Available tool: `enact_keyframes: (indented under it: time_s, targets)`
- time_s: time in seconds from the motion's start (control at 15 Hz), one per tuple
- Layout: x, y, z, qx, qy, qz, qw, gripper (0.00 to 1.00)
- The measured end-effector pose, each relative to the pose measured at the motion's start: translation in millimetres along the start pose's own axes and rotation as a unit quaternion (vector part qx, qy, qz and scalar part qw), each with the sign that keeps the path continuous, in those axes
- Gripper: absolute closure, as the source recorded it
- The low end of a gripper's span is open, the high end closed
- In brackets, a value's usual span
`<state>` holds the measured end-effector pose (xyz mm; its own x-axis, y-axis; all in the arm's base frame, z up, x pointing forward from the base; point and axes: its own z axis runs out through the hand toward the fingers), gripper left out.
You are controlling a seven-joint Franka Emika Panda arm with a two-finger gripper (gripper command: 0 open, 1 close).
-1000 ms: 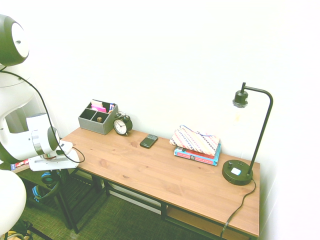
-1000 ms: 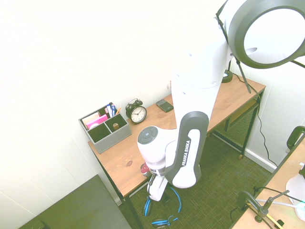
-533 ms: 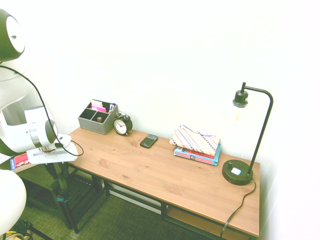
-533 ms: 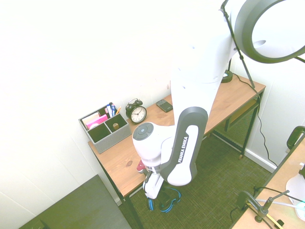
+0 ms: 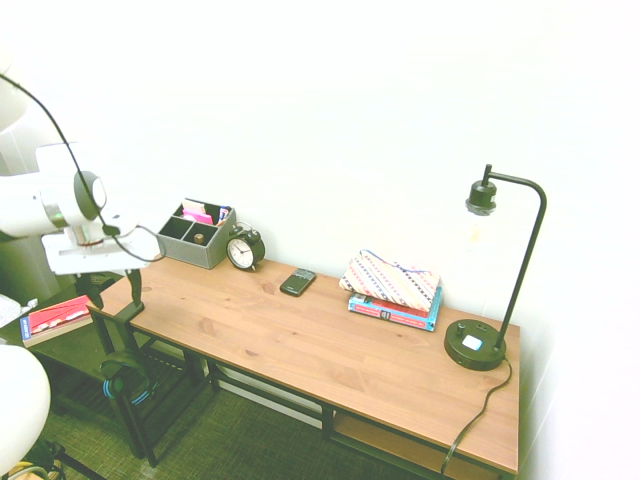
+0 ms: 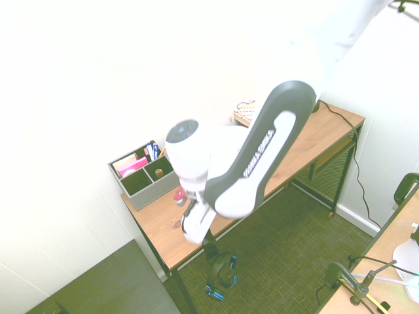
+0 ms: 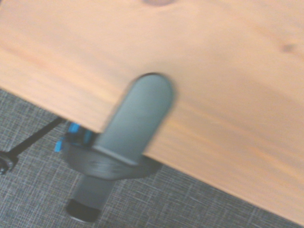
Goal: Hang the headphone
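The headphone [image 5: 125, 378], black with blue trim, hangs below the left end of the wooden desk [image 5: 320, 345] on a dark grey hook [image 5: 130, 305] fixed at the desk's edge. From the other side the headphone [image 6: 220, 278] dangles under the desk corner. Up close, its black headband [image 7: 109, 161] loops over the hook [image 7: 137, 114]. My gripper [image 5: 108, 293] is raised above the hook, apart from the headphone, open with nothing in it. In the second exterior view the gripper [image 6: 195, 234] is blurred.
On the desk stand a grey organizer [image 5: 195, 235], an alarm clock [image 5: 243, 250], a small black phone [image 5: 297, 282], books under a patterned pouch [image 5: 392, 288] and a black lamp [image 5: 478, 343]. A red book [image 5: 55, 318] lies on a low surface left of the desk.
The gripper let go of the headphone at the hook and rose from about desk level to above the desk's corner. The headphone now hangs free on the hook.
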<state>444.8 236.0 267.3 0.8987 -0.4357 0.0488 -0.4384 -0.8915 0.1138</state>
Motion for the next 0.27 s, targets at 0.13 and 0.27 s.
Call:
enact_keyframes:
  time_s: [0.13,0.27]
  targets:
    - [61,69,-43,0.018,-0.002,0.043,0.999,0.00]
    - [95,143,-81,0.032,-0.004,0.078,0.996,0.00]
